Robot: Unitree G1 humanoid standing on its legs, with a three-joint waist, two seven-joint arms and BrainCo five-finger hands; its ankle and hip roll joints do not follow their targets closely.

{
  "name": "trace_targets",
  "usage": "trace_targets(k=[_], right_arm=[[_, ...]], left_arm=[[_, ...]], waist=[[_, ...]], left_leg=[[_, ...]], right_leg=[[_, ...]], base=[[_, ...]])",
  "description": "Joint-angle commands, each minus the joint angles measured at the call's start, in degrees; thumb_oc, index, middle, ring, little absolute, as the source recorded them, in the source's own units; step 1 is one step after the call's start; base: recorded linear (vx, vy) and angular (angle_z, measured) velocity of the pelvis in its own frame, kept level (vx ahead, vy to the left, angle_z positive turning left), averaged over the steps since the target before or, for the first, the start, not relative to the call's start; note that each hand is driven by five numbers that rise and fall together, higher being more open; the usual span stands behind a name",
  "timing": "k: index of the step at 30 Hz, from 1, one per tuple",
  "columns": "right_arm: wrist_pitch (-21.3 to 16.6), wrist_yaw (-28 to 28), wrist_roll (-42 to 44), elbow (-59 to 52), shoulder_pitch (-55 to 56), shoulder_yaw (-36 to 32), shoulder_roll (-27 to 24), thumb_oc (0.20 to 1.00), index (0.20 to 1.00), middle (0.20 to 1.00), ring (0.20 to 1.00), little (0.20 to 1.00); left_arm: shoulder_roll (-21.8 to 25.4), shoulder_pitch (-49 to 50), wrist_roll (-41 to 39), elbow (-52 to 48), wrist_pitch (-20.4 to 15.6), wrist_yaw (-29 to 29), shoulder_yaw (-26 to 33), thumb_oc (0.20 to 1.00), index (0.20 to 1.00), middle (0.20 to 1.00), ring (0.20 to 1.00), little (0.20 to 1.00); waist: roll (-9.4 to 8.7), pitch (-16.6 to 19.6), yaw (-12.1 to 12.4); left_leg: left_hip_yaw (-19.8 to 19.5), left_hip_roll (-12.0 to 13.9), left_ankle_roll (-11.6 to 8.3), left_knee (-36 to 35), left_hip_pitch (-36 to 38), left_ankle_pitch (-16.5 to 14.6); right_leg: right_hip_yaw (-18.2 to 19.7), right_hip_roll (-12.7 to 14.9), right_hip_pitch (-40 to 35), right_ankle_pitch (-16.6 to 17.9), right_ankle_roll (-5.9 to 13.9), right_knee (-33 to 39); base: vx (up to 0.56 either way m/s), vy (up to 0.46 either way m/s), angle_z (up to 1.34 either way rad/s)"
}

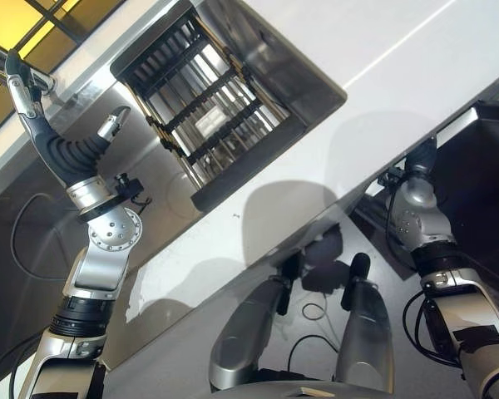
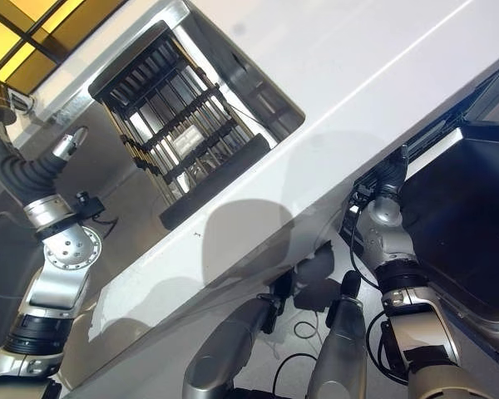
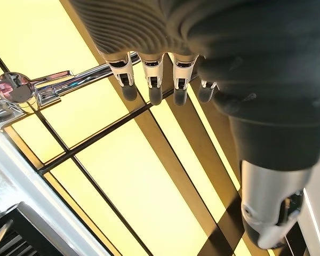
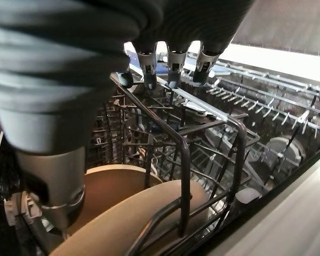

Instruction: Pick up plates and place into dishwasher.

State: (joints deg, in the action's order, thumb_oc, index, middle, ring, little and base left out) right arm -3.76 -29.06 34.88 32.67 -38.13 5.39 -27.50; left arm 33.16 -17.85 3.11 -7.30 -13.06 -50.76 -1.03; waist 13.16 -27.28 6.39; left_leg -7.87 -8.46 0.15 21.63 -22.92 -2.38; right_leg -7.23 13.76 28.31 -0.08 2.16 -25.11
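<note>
Risk sits with my right hand [image 4: 165,64] inside the dishwasher [image 4: 266,133]: my fingers [image 4: 148,72] hang just above the dark wire rack [image 4: 186,154], and I judge that pulling back carelessly could snag a fingertip on a wire or knock the plate [image 4: 128,224] out of its slot. That tan plate stands on edge in the rack, close below my thumb [image 4: 53,186], leaning between the wires; a second tan plate [image 4: 112,184] shows just behind it. If the front plate is not seated between tines, it could tip or slide once I leave it. My right fingers are extended in a loose row, gripping nothing, thumb apart from them.

In the head views my right arm [image 2: 391,249] reaches forward and down under the edge of the white counter [image 2: 382,91] into the open dishwasher beside it.

My left hand [image 3: 149,80] is raised high off to the left, fingers straight and relaxed, holding nothing, with yellow tiled wall [image 3: 149,186] and a chrome tap [image 3: 21,90] past them. The forearm stands upright beside the sink [image 1: 258,50], where a dark drying rack [image 1: 208,108] sits; I see no plates in it. The other hazard is swinging the left arm into the tap when it comes down.
</note>
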Motion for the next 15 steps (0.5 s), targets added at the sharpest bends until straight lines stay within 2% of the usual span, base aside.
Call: trace_targets(k=[1, 9, 13, 15], right_arm=[[-0.8, -4.8, -8.7, -6.3, -10.8, 4.8, 4.2, 1.000, 1.000, 1.000, 1.000, 1.000], [10.0, -19.5, -22.4, -15.5, -2.5, 2.5, 1.4, 1.000, 1.000, 1.000, 1.000, 1.000], [19.1, -26.1, -29.1, -19.8, 2.5, 0.2, -0.8, 1.000, 1.000, 1.000, 1.000, 1.000], [21.4, -27.9, -31.3, -20.6, 5.7, -1.8, -1.7, 1.000, 1.000, 1.000, 1.000, 1.000]], left_arm=[[6.0, -1.1, -0.1, -0.9, -1.5, -0.7, 1.3, 1.000, 1.000, 1.000, 1.000, 1.000], [5.8, -1.9, 1.9, -2.2, 2.3, -2.2, 1.4, 1.000, 1.000, 1.000, 1.000, 1.000], [5.1, -0.7, 2.2, -2.7, 3.5, -2.5, 2.0, 1.000, 1.000, 1.000, 1.000, 1.000], [4.8, 0.2, 2.2, -3.1, 3.7, -2.7, 2.6, 1.000, 1.000, 1.000, 1.000, 1.000]], waist=[[-1.29, 1.4, 2.1], [-2.66, 0.8, -2.3], [-3.12, 1.3, -5.1], [-3.25, 1.6, -6.2]], left_leg=[[3.6, -2.7, 3.06, 4.1, -1.1, -4.5], [5.1, -1.9, 4.00, 3.7, 0.5, -5.5], [6.4, -1.5, 4.34, 3.6, 1.5, -6.2], [7.0, -1.3, 4.46, 3.5, 2.1, -6.5]], right_leg=[[4.2, 4.1, -7.5, 5.4, 2.22, 10.4], [7.7, 2.0, -7.1, 5.8, 1.89, 10.1], [10.3, 0.9, -7.0, 5.9, 1.96, 10.2], [11.6, 0.3, -7.0, 6.1, 2.03, 10.4]], base=[[-0.07, -0.048, -0.06], [-0.05, -0.018, -0.20], [-0.01, 0.032, -0.33], [0.01, 0.054, -0.38]])
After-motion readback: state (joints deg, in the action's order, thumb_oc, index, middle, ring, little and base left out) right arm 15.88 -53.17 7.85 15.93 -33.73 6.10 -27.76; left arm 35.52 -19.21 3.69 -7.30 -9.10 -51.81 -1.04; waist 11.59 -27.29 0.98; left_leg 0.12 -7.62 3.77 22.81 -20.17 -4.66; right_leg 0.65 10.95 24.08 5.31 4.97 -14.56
